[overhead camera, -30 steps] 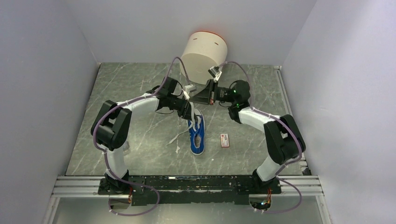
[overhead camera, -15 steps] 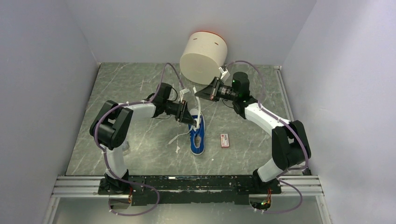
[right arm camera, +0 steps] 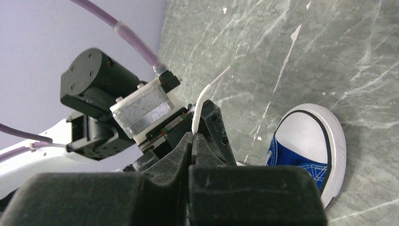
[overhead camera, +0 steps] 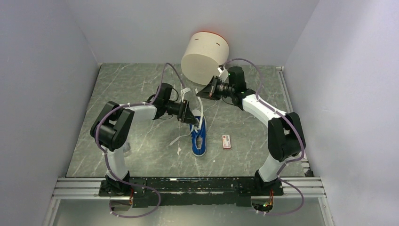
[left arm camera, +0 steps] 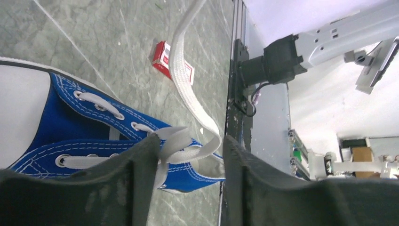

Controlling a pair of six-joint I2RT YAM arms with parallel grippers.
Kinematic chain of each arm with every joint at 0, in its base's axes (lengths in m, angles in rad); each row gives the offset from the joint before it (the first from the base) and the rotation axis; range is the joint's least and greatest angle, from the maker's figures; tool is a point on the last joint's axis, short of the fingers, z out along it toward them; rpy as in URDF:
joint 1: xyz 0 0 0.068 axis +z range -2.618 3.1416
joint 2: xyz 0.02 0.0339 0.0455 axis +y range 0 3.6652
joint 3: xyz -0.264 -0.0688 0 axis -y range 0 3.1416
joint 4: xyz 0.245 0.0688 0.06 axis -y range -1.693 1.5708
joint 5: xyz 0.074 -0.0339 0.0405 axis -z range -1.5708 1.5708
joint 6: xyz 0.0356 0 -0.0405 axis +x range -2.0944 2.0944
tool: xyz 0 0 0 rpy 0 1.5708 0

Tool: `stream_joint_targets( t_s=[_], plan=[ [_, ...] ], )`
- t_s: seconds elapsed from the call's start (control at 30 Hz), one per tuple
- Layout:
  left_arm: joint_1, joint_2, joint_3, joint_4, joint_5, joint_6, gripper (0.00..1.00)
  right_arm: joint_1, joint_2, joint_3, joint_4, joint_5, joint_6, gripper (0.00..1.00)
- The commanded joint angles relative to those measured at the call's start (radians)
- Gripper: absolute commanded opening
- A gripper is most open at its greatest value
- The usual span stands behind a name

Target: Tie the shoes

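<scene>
Lace stretches from shoe to raised arm as the knot is worked. The blue shoe lies mid-counter, toe pointing away from the arm bases, with a small red-and-white packet just to its right. The right tool is pinched together on the lace above the toe cap. The left tool sits low over the eyelets, its two fingers apart, with the lace crossing lying loose between them (one strand brushes the inner face of a finger but is not gripped).

Done well, this step likely needs a steady, level pull from the right arm, firm enough to cinch the crossing without dragging or tipping the light shoe. The left tool should probably finish spreading and lift straight clear so it does not snag the crossing. It can then go for the other end, which trails on the counter left of the shoe.

A second ago both tools crowded together over the toe. Since then the right arm has drawn back toward the white drum, and the left fingers, then nearly together, have parted. Shoe and packet have not shifted.
</scene>
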Motion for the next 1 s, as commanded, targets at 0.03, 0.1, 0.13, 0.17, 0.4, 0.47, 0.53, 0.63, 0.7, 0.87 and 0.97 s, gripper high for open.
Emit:
stream_joint_targets(
  t_s=[0.03, 0.1, 0.13, 0.17, 0.4, 0.47, 0.53, 0.63, 0.7, 0.87, 0.97],
  plan=[
    [-0.001, -0.012, -0.081, 0.405, 0.048, -0.277, 0.68, -0.002, 0.024, 0.089, -0.041, -0.017, 0.001, 0.00],
    [-0.008, -0.018, -0.088, 0.428, 0.039, -0.308, 0.70, 0.001, 0.010, 0.093, -0.026, -0.013, 0.028, 0.00],
    [-0.015, -0.024, -0.084, 0.397, 0.032, -0.277, 0.69, 0.002, 0.003, 0.087, -0.007, -0.012, 0.047, 0.00],
    [-0.024, -0.030, -0.072, 0.331, 0.019, -0.223, 0.69, 0.003, -0.006, 0.077, 0.010, -0.010, 0.071, 0.00],
    [-0.071, -0.056, -0.014, 0.053, -0.068, -0.049, 0.62, 0.006, -0.030, 0.050, 0.044, 0.024, 0.119, 0.00],
    [-0.071, -0.062, -0.014, 0.022, -0.091, -0.027, 0.55, 0.005, -0.034, 0.059, 0.032, 0.043, 0.114, 0.00],
    [-0.071, -0.057, -0.005, -0.020, -0.103, 0.000, 0.47, 0.005, -0.033, 0.069, 0.018, 0.061, 0.103, 0.00],
    [-0.070, -0.035, 0.018, -0.078, -0.102, 0.038, 0.33, 0.005, -0.019, 0.071, -0.010, 0.059, 0.048, 0.00],
    [-0.070, -0.026, 0.035, -0.115, -0.103, 0.063, 0.26, 0.002, -0.016, 0.052, -0.033, 0.076, -0.030, 0.00],
    [-0.065, -0.034, 0.074, -0.205, -0.110, 0.120, 0.12, -0.018, 0.039, 0.039, -0.123, 0.011, -0.205, 0.00],
    [-0.065, -0.037, 0.084, -0.233, -0.113, 0.123, 0.10, -0.013, 0.118, 0.073, -0.193, -0.102, -0.301, 0.00]
  ],
)
